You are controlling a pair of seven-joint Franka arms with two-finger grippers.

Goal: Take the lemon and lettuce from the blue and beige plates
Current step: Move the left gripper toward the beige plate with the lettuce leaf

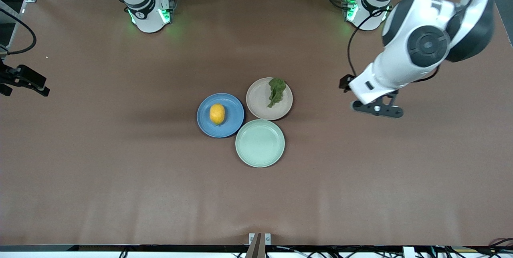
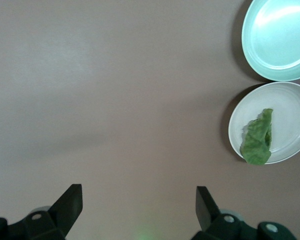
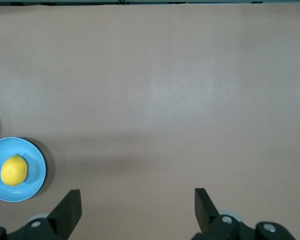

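The lemon (image 1: 217, 113) lies on the blue plate (image 1: 233, 107) at mid-table. It also shows in the right wrist view (image 3: 14, 170) on the blue plate (image 3: 36, 176). The lettuce (image 1: 276, 91) lies on the beige plate (image 1: 259, 102) beside the blue one, toward the left arm's end. It also shows in the left wrist view (image 2: 257, 140) on the beige plate (image 2: 292, 107). My left gripper (image 1: 377, 109) is open and empty (image 2: 139, 197), over bare table toward the left arm's end from the beige plate. My right gripper (image 3: 137, 200) is open and empty over bare table at the right arm's end (image 1: 26, 79).
A pale mint-green plate (image 1: 260, 143) with nothing on it touches both plates, nearer to the front camera. It also shows in the left wrist view (image 2: 280, 35). The brown table (image 1: 120, 170) stretches wide around the three plates.
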